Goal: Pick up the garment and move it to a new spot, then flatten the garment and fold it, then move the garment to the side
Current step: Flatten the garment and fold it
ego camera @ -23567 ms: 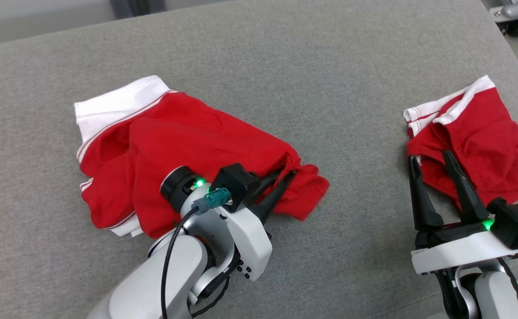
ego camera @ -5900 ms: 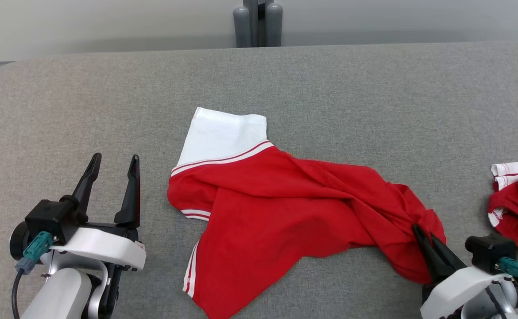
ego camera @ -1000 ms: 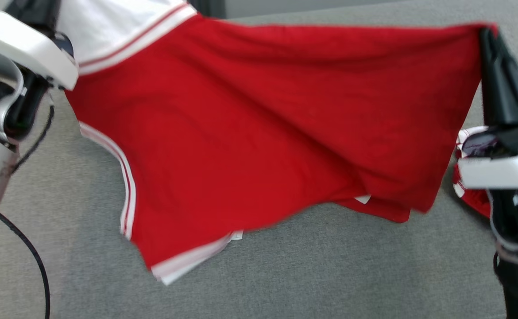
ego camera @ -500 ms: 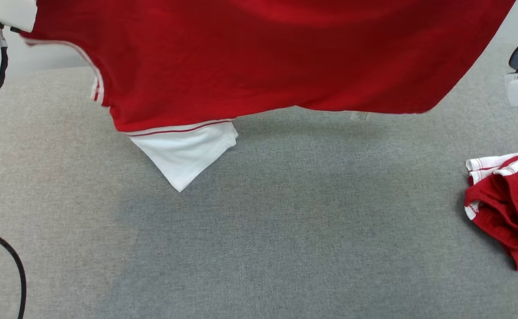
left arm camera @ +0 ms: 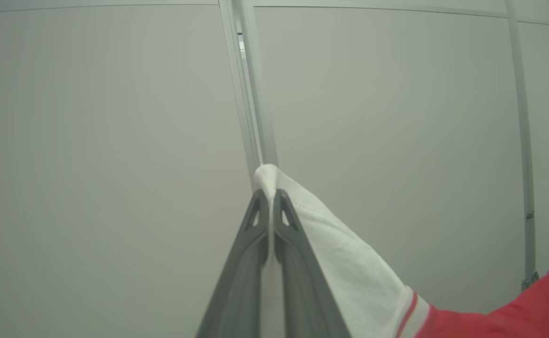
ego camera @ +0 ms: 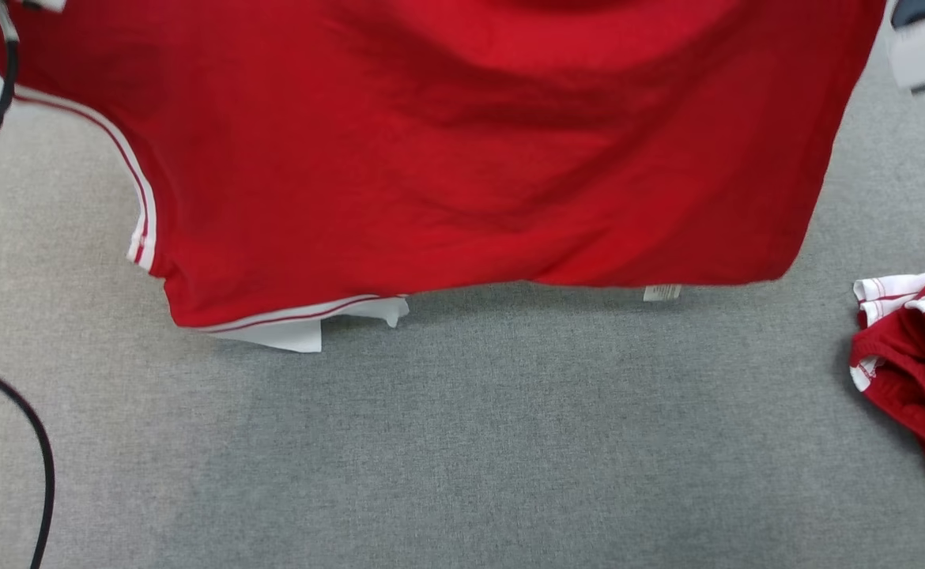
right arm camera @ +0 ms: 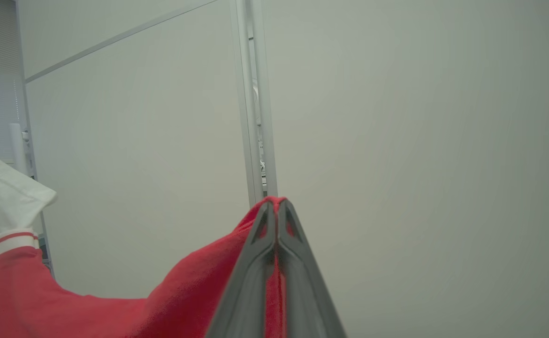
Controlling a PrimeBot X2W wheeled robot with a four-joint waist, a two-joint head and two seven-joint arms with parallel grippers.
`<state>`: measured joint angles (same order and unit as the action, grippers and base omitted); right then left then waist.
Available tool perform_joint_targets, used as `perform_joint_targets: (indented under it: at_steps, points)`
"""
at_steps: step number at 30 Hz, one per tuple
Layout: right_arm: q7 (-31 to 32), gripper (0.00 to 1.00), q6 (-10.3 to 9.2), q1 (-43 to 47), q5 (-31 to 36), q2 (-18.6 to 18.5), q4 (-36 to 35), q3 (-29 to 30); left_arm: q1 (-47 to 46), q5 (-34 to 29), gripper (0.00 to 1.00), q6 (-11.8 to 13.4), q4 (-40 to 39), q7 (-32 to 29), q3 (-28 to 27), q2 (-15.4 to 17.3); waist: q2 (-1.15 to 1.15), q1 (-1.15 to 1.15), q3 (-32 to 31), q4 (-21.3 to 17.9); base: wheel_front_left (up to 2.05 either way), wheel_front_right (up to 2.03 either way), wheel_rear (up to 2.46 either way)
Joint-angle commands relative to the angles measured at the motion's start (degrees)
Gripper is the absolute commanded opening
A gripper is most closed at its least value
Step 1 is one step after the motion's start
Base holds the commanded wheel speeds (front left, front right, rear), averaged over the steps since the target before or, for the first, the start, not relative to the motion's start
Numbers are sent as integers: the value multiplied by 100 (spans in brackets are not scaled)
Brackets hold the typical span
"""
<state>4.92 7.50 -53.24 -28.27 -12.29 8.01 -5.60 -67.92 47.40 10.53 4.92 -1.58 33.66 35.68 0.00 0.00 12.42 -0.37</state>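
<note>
Two garments (hanging shirt [ego camera: 447, 158], crumpled heap [ego camera: 913, 379]), one left end effector [left arm camera: 270, 197], one right end effector [right arm camera: 277, 209], one cable [ego camera: 48, 466].

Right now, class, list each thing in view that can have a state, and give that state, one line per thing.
red garment: lifted, spread wide, hanging between both grippers.
left gripper: shut on the red garment, at its white sleeve.
right gripper: shut on the red garment, at a red edge.
second garment: crumpled, lying on the grey surface.
black cable: slack, curving.

Grey fabric surface [ego camera: 462, 442], crumpled red-and-white cloth [ego camera: 909, 379], pale wall [left arm camera: 115, 141]
</note>
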Motion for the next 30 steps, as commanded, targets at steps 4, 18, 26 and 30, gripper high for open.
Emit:
perform_joint_targets:
  at_steps: [4,18,26,30]
  points:
    - [-190,0,-2,-738,-76,35,781,-202,-602,-171,0,-240,834,10,155,-250,0,0,216,-23,0,0,0]
    - [-1681,0,-2,-3270,-189,483,4031,-782,-2706,-815,0,-934,4111,1005,423,-1055,0,0,656,-180,0,0,0]
    - [-2013,0,-2,-3758,-104,651,4807,-1113,-3036,-743,0,-1511,4923,1556,395,-1459,0,0,1229,-90,0,0,0]
    - [-2020,0,-2,-3466,-276,588,4881,-1428,-2623,-481,0,-1676,5067,1633,291,-1669,0,0,1499,6,0,0,0]
